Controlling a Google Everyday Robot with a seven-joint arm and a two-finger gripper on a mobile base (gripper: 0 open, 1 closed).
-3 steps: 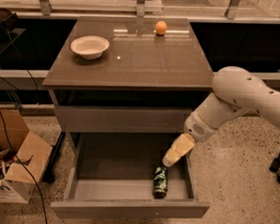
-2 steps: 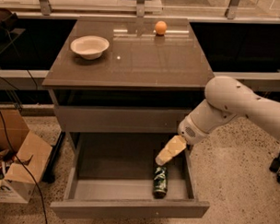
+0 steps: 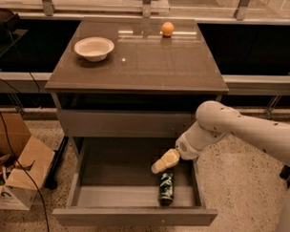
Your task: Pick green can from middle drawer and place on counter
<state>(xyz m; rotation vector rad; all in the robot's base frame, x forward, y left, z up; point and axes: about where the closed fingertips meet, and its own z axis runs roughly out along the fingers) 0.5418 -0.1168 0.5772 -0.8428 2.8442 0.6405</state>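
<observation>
One green can point(image 3: 166, 188) is shown lying in the open middle drawer point(image 3: 132, 215), just beside the fingertips, on their drawer-front side. The gripper point(image 3: 157, 167) is held inside the drawer, fingers spread wide, nothing clasped. The can's pale markings cannot be read. Above the fingers, a white bowl point(image 3: 94, 48) and orange ball point(image 3: 167, 29) are seen on the counter point(image 3: 151, 65).

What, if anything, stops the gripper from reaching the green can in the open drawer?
Probably nothing, so likely yes. The gripper hangs over the pulled-out middle drawer, close to the green can near the drawer's front, with nothing visible between them.
</observation>
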